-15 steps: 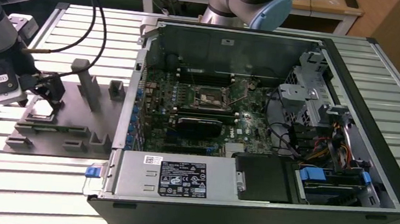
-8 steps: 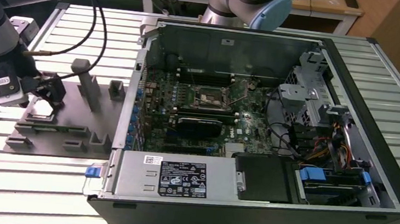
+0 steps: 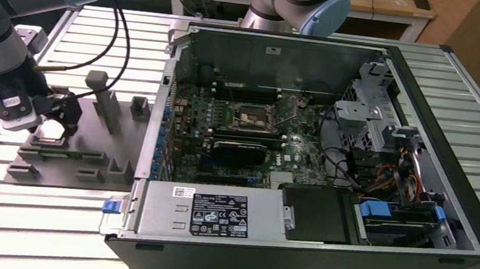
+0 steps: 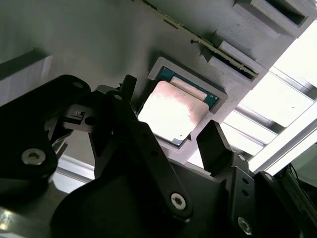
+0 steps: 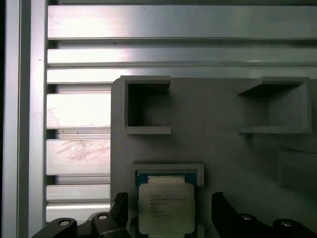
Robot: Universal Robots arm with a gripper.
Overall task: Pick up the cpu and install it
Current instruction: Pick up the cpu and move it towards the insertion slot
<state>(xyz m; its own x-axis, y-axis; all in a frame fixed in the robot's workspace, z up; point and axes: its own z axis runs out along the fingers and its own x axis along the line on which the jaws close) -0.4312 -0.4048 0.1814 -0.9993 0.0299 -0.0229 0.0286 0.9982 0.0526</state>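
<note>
The cpu (image 3: 49, 131) lies flat in a square pocket of the grey fixture tray (image 3: 87, 163) at the exterior view's left, its silver top catching the light. My gripper (image 3: 59, 116) hangs just above it. In both wrist views the cpu (image 4: 171, 111) (image 5: 166, 208) sits between my two black fingers (image 4: 121, 106), which stand a little apart from its edges on either side. The gripper (image 5: 168, 204) is open and holds nothing. The black socket (image 3: 251, 117) with its metal frame sits on the motherboard inside the open computer case.
The open computer case (image 3: 449, 161) lies on its side on the slatted aluminium table (image 3: 29, 220), right of the tray. Grey upright posts (image 3: 99, 91) rise from the tray near my gripper. A second arm's base (image 3: 297, 1) stands behind the case.
</note>
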